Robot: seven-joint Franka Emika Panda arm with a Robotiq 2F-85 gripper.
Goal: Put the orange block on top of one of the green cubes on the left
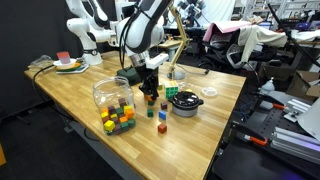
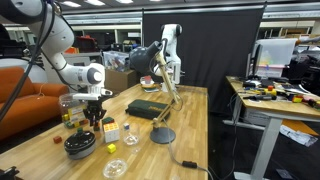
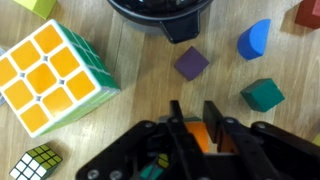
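Observation:
My gripper (image 3: 193, 112) is shut on the orange block (image 3: 203, 138), which shows between the two dark fingers in the wrist view. It hangs low over the wooden table in both exterior views (image 1: 150, 90) (image 2: 95, 118), and the block shows at the fingertips in the first. A light green cube (image 3: 35, 6) shows partly at the top left edge of the wrist view. A teal cube (image 3: 262, 94) lies to the right of the fingers. I can pick out loose green cubes in the exterior views.
A dark pot (image 1: 185, 103) (image 2: 80, 146) (image 3: 160, 12) stands just beyond the gripper. A large Rubik's cube (image 3: 50, 75) (image 2: 111, 131), a small one (image 3: 35, 163), a purple cube (image 3: 191, 63) and a blue piece (image 3: 254, 38) lie around. A multicoloured cluster (image 1: 118, 119) and a glass jar (image 1: 110, 92) stand nearby.

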